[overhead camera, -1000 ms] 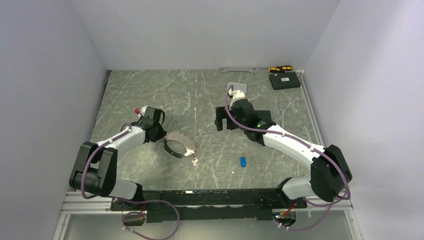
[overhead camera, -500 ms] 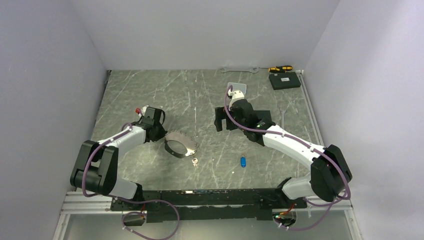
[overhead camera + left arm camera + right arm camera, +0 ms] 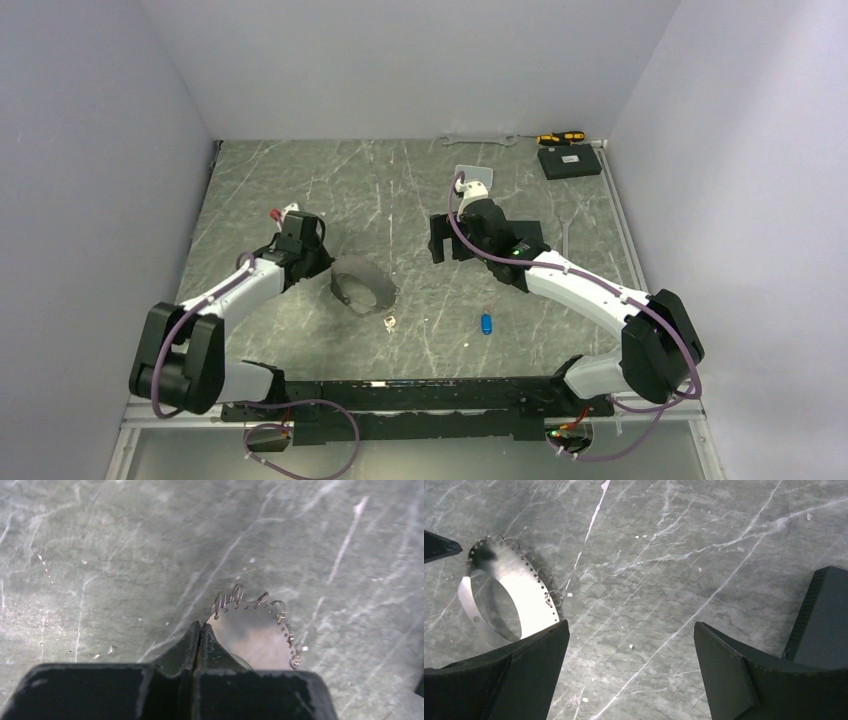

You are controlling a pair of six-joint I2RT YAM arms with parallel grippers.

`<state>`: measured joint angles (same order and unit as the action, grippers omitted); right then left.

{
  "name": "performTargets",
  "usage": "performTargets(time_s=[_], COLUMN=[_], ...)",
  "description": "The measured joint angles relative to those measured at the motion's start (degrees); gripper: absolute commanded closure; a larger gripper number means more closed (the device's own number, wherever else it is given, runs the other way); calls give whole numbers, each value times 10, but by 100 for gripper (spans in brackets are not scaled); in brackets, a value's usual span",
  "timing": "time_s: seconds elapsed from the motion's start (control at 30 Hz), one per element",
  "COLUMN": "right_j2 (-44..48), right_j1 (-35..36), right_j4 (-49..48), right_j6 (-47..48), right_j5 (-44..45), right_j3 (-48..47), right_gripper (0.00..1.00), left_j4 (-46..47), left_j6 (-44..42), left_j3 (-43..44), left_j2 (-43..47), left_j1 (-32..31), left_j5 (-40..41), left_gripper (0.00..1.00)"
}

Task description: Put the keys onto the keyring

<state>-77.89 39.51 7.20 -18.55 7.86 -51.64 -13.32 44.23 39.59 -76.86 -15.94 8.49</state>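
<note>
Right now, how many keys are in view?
2. The blue-headed key lies on the table toward the near edge, right of centre. The silver key lies left of it, just nearer than the keyring. Neither is on the keyring. Others may be hidden.

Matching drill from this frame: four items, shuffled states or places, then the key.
1 left pincer
2 right pincer
3 blue key
4 keyring

a open wide, holding nothing
b loose on the table, right of the silver key
c shut on a thin band's edge
d shiny band, small wire loops along its rim

Pairs: 1-c, 2-a, 3-b, 4-d
</note>
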Motion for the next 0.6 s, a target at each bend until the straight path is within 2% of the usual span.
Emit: performTargets(time_s=[0.33, 0.6], right_j2=[0, 0], right_j1=[0, 1], right_j4=[0, -1], right_j6=[2, 6], right_j5=[6, 6], right_j3=[0, 0], right_gripper=[0, 0], left_j4=[0, -59], left_j6=[-29, -2], left_j3=[1, 51], left_j2=[68, 94], left_j1=[0, 0], left_j5=[-40, -74], left_gripper=[100, 100])
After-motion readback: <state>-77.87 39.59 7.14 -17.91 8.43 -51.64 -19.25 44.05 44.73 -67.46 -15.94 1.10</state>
